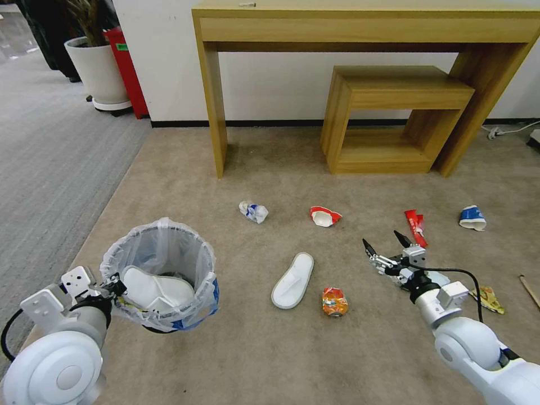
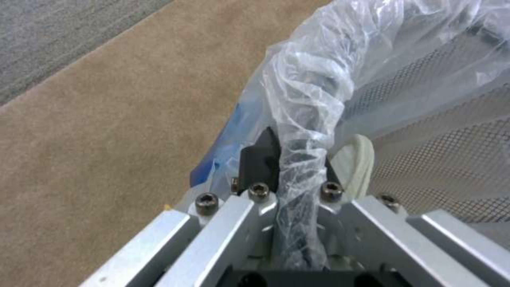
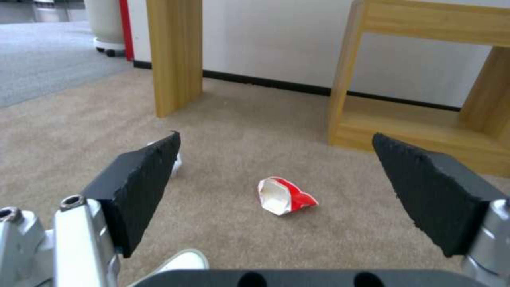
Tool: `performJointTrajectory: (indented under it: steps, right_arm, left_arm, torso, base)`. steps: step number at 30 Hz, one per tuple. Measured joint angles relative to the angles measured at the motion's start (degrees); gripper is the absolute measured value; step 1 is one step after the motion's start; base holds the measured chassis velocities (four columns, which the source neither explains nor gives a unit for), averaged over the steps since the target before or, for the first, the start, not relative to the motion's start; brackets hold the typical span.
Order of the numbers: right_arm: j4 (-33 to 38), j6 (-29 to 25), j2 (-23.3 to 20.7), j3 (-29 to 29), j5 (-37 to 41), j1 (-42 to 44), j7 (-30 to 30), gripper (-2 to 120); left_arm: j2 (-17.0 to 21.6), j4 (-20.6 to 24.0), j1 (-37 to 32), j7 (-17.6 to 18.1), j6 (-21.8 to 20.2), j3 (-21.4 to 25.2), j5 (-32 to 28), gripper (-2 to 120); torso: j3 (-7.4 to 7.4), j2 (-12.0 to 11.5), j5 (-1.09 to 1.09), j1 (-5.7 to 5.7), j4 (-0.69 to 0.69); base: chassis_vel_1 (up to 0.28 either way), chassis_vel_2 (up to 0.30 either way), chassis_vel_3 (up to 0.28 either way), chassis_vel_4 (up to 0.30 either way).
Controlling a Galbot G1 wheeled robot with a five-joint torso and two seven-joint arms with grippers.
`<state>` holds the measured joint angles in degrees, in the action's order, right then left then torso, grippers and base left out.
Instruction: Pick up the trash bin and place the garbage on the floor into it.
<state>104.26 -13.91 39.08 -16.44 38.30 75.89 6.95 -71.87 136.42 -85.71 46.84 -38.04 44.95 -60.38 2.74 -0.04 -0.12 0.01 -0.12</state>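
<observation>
Clamping the bag-lined rim between eight and nine o'clock, the left gripper (image 2: 295,159) is holding the small round trash bin (image 1: 160,270) lined with crinkly translucent white plastic, probably mesh-walled, containing a white slipper (image 1: 149,289); the right gripper (image 1: 386,243) is hovering with fingers spread.

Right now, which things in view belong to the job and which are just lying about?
Job: trash bin, held by left tool; open right tool; slipper, red cup, blue cup, orange wrapper, red wrapper.
Not job: desk, stool, planter.
</observation>
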Motion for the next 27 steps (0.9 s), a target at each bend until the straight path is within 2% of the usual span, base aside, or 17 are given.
performJointTrajectory:
  steps: [27]
  right_arm:
    - [0.1,-0.1,0.7,0.2,-1.2,1.0,-0.1,91]
  left_arm:
    - [0.5,0.0,0.0,-0.1,0.1,0.5,-0.3,1]
  torso:
    - [-0.01,0.0,0.00,0.00,0.00]
  base:
    - [-0.012,0.013,0.013,-0.015]
